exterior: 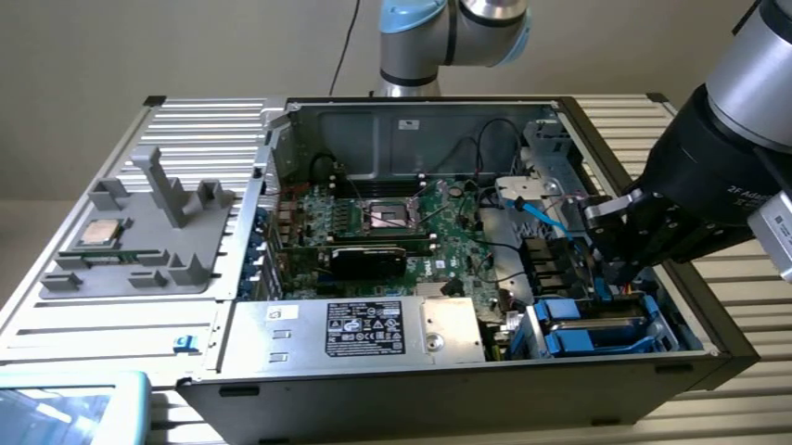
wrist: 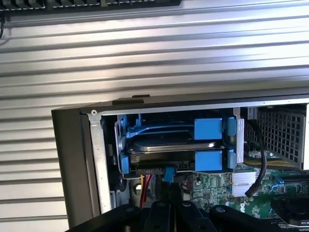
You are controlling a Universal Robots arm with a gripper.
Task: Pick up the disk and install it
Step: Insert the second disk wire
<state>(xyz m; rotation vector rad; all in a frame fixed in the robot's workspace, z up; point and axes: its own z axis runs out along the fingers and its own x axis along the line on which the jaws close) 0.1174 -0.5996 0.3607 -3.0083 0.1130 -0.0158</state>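
The disk (exterior: 596, 326), a grey-silver drive in a bright blue carrier, lies in the drive bay at the case's corner nearest the camera, on the exterior view's right. In the wrist view the disk (wrist: 172, 143) sits level between blue rails, with a blue-tipped plug against its near edge. My gripper (exterior: 610, 281) hangs just above the bay's inner side. Its black fingers (wrist: 170, 205) are pressed together, shut, with nothing visible between them. Their tips end just short of the plug below the disk.
The open computer case (exterior: 236, 371) lies on a ribbed metal table (wrist: 154, 63). Inside it are the motherboard (exterior: 396, 222), a silver box with a black label (exterior: 371, 326) and loose cables (exterior: 539, 211). A grey fixture with a small silver chip (exterior: 99, 232) stands at the exterior view's left.
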